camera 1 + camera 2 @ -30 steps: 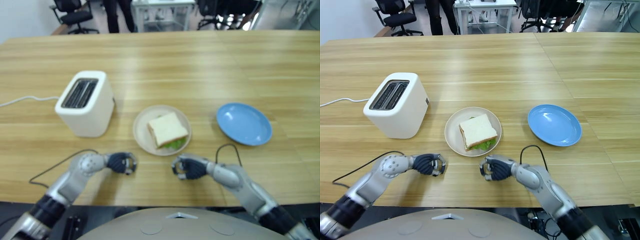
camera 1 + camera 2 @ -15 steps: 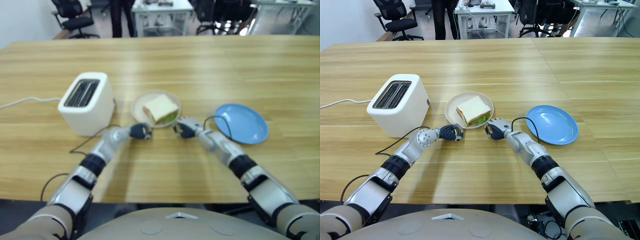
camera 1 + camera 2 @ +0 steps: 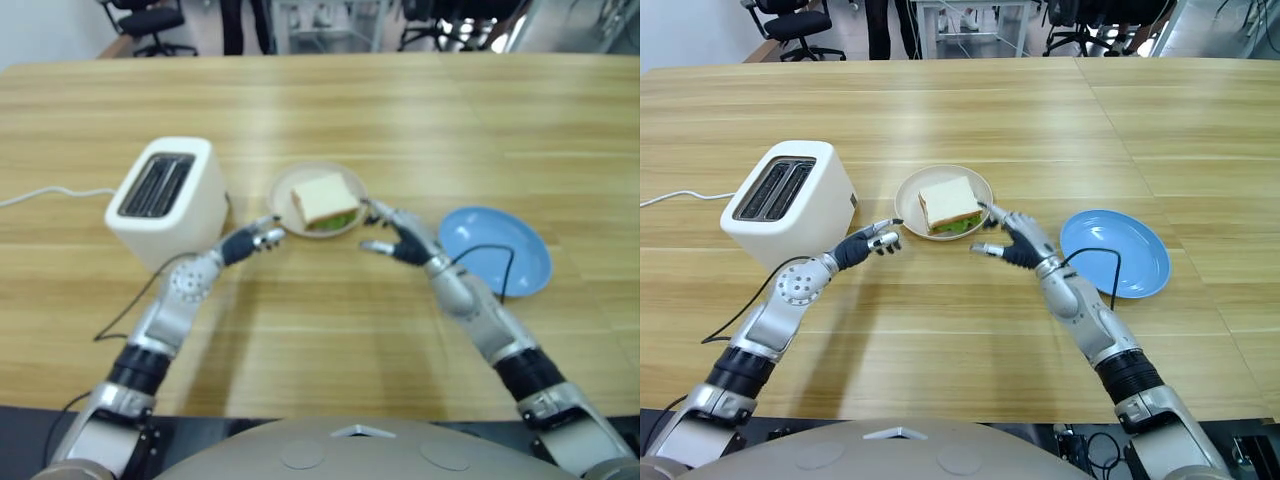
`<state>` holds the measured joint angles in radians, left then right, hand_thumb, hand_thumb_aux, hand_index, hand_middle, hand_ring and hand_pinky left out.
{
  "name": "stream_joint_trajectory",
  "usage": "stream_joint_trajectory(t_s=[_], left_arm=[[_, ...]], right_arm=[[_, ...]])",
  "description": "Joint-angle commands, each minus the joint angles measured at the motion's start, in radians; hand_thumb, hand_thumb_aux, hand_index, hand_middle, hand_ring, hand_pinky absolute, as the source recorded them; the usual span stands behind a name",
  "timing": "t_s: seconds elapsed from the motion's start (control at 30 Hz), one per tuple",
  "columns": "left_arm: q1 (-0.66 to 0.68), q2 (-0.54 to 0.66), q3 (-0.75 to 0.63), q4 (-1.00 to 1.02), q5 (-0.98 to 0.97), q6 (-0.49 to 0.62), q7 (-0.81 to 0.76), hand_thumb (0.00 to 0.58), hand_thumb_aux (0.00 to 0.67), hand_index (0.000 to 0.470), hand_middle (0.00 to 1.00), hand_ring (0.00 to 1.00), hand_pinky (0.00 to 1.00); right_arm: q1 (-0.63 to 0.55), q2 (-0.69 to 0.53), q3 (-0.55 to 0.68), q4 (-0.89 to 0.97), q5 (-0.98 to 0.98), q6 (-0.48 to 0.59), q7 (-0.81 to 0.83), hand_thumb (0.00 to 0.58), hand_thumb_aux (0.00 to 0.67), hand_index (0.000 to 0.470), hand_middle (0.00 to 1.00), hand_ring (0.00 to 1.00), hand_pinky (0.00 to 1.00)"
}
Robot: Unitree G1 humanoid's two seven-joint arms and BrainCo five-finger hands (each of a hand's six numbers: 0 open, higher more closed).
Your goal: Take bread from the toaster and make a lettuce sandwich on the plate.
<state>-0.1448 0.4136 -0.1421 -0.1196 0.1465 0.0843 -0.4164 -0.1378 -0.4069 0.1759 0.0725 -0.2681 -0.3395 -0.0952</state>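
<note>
**White toaster (image 3: 788, 203), finished sandwich (image 3: 949, 204)**

The left hand (image 3: 868, 243), fingers spread and empty, lies just left of the beige plate (image 3: 906, 196) bearing the sandwich, lettuce under its top slice. The right hand (image 3: 1015, 242), also spread and empty, lies just right of the rim. Assembly looks complete; next, withdraw both hands without nudging the plate.

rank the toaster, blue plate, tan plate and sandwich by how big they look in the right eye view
1. toaster
2. blue plate
3. tan plate, which looks only slightly smaller than the blue one and sits farther back, so that pair is unsure
4. sandwich
</note>
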Motion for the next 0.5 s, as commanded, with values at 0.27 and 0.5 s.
stream_joint_trajectory(t_s=[0.27,0.5], left_arm=[[-0.13,-0.265,0.245,0.306,-0.299,-0.093,0.114,0.0,0.0,0.0,0.0,0.0,0.0],[-0.202,-0.314,0.263,0.593,-0.233,-0.335,0.24,0.0,0.0,0.0,0.0,0.0,0.0]], right_arm=[[-0.127,0.209,-0.201,0.404,0.342,0.016,0.135,0.0,0.0,0.0,0.0,0.0,0.0],[-0.167,0.235,-0.26,0.515,0.362,-0.043,0.149,0.0,0.0,0.0,0.0,0.0,0.0]])
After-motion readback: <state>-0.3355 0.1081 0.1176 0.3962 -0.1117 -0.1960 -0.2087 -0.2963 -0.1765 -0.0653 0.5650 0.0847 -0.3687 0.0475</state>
